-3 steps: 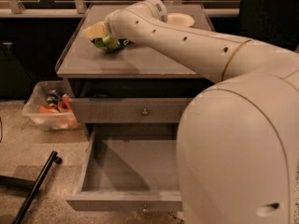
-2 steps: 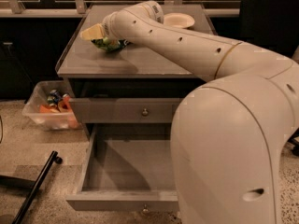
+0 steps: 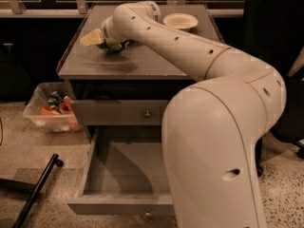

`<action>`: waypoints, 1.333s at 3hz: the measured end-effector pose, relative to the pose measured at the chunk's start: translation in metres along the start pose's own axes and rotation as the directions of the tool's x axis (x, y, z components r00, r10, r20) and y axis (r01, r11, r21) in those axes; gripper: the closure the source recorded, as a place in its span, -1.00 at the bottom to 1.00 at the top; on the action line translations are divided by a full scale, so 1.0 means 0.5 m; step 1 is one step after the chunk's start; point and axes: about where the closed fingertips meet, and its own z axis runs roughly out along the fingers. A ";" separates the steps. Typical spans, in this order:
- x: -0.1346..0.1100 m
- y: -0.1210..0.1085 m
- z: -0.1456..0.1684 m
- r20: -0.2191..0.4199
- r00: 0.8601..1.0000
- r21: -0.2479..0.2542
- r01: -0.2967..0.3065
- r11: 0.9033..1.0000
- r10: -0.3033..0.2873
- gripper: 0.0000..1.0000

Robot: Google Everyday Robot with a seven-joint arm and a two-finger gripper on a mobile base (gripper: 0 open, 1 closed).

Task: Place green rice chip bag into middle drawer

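Note:
The green rice chip bag (image 3: 117,46) is at the back left of the cabinet top (image 3: 142,63), tucked under my gripper (image 3: 97,38). The gripper reaches in from the right and is only starting to close on the bag. The bag lies on the surface, with a shadow beneath. One pale finger (image 3: 89,38) juts out to the left of the bag. The middle drawer (image 3: 126,172) is pulled open at the bottom of the cabinet, below and in front of the gripper. It is empty, and its knob (image 3: 147,213) is at the front.
A closed grey drawer front (image 3: 118,113) with a knob sits above the open drawer. A white bowl (image 3: 180,21) stands at the back right of the top. A plastic bin of cans (image 3: 50,110) is on the floor at left, near a black bar (image 3: 35,194). My arm's large link (image 3: 213,141) hides the cabinet's right side.
The gripper has shifted slightly down toward the bag on the cabinet top. The arm's near link has swung a little in view. The drawer stays open.

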 end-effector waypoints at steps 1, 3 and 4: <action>0.015 -0.001 0.022 -0.059 0.998 0.007 0.025 1.000 -0.025 -0.63; 0.047 -0.025 0.045 -0.160 0.986 0.087 0.070 0.994 -0.055 0.30; 0.048 -0.061 0.016 -0.149 0.988 0.161 0.070 0.985 -0.045 0.77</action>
